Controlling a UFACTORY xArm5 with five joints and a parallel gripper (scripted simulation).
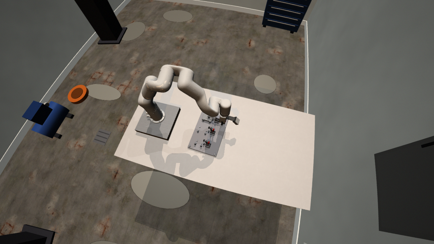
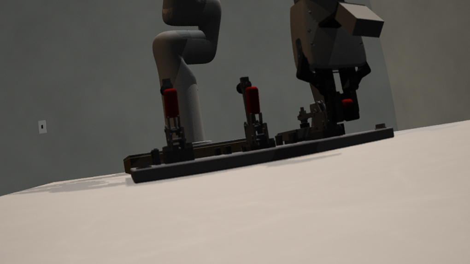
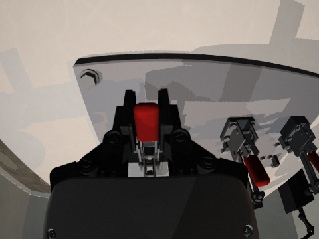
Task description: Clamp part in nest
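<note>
From the top view I see the arm (image 1: 185,83) reaching over the grey fixture plate (image 1: 194,144) on the bench (image 1: 273,157), with the pincer (image 1: 223,121) down at the plate's far end; the part is too small for me to pick out here.

From the exterior view, my pincer (image 2: 339,109) is clamped on the red clamp handle (image 2: 346,103), which sits low, close above the plate (image 2: 261,154). To the pincer's left two more clamp handles (image 2: 252,100) (image 2: 171,102) stand upright. A dark flat part (image 2: 291,134) seems to lie just left of the pincer, under the clamp's bar, but I cannot be sure.

From the wrist view, the red handle (image 3: 146,121) sits squeezed between my two black fingers. The other two clamps (image 3: 248,155) (image 3: 303,146) lie to the right.
</note>
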